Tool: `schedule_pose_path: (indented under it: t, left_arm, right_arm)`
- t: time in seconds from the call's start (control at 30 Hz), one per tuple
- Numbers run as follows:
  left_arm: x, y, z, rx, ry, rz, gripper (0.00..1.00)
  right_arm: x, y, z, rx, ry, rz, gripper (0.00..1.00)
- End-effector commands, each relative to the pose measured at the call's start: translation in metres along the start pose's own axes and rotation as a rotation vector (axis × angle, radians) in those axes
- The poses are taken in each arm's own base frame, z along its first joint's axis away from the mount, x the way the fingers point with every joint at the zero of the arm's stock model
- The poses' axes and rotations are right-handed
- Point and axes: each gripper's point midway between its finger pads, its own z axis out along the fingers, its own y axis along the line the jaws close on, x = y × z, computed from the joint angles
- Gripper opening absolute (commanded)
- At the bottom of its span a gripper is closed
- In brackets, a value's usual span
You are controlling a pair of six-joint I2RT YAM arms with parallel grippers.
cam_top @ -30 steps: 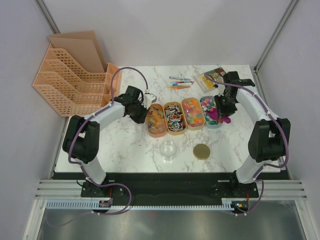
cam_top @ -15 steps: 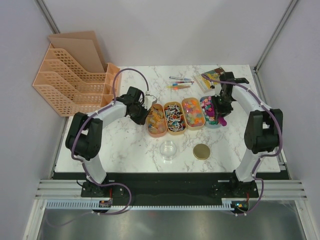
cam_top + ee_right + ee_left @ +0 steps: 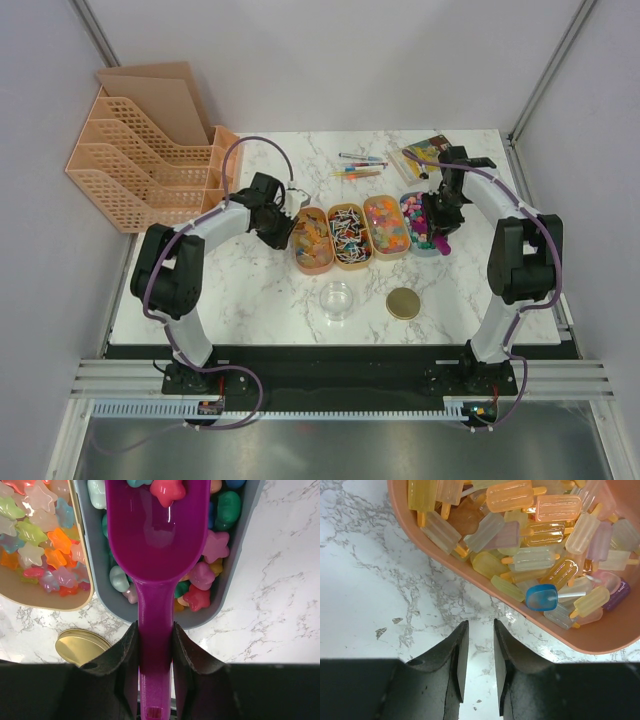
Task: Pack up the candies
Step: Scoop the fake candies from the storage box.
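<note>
The candies fill four oblong trays in a row. Yellow-orange lolly-shaped ones point(image 3: 520, 535) lie in the orange tray point(image 3: 313, 243). My left gripper point(image 3: 480, 630) hovers over bare marble beside that tray's rim point(image 3: 600, 644), its jaws a little apart with nothing between them; from above it point(image 3: 283, 222) sits at the tray's left end. My right gripper point(image 3: 155, 635) is shut on the handle of the purple scoop point(image 3: 156, 540). The scoop's bowl lies over the pastel candies point(image 3: 210, 575) in the grey tray point(image 3: 210, 617), with a red star candy point(image 3: 167, 490) at its mouth.
A clear jar point(image 3: 337, 299) and a gold lid point(image 3: 403, 303) stand in front of the trays. Coloured pens point(image 3: 357, 168) and a packet point(image 3: 425, 155) lie behind them. A peach file rack point(image 3: 140, 165) fills the far left. Star candies point(image 3: 40, 545) fill the tray next to the grey one.
The left gripper's jaws have parted slightly. The right arm has drawn the scoop a little left, over the grey tray.
</note>
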Motion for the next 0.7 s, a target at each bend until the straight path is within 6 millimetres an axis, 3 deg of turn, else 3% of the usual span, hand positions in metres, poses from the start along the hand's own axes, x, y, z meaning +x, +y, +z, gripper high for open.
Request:
schedule_pose_path:
  t: [0.0,0.3,0.67]
  left_arm:
    - [0.003,0.006,-0.002,-0.017,0.003,0.024,0.34]
    - [0.005,0.004,-0.011,0.001,-0.015,0.051,0.34]
    - [0.003,0.007,-0.023,-0.026,-0.031,0.046,0.36]
  right_arm:
    - [0.006,0.006,0.010,-0.051,0.020,-0.009,0.00]
    - [-0.001,0.007,-0.001,-0.070,-0.021,0.002,0.00]
    - [0.007,0.007,0.010,-0.083,0.012,-0.026,0.00]
